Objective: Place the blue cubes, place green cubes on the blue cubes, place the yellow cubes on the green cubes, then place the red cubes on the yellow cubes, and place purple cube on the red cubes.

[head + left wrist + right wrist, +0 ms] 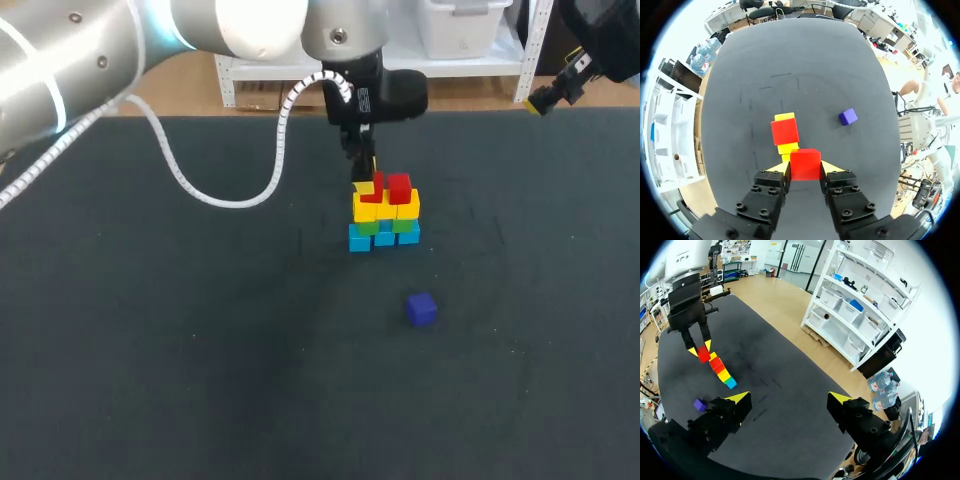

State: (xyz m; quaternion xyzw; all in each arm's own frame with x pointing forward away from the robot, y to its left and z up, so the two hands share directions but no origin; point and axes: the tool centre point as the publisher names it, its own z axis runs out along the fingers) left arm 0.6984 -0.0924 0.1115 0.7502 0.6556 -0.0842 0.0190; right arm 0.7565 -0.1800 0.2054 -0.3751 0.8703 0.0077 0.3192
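Worktop (150, 350): a dark mat that carries all the cubes.
Left arm (200, 30): comes in from the far left corner and reaches past the middle, ending above the stack near the far edge.
Right arm (600, 40): hangs at the far right corner, well away from the cubes.
Stack (385, 215): stands near the far edge, about midway between the left and right edges, built in coloured layers.
Left end effector (805, 169): points down over the left end of the stack, fingers clamped on a red cube from two sides.
Right end effector (790, 399): fingers wide apart with nothing between them.
Blue cubes (360, 240): the bottom row, sitting on the worktop.
Green cubes (404, 225): the layer on the blue ones.
Yellow cubes (366, 209): the layer on the green ones.
Placed red cube (400, 187): on the yellow layer at the stack's right end.
Held red cube (374, 188): in the left end effector, level with the placed red cube and just beside it. I cannot tell whether it rests on the yellow layer.
Purple cube (421, 308): alone on the worktop, on the near side of the stack and clear of it.
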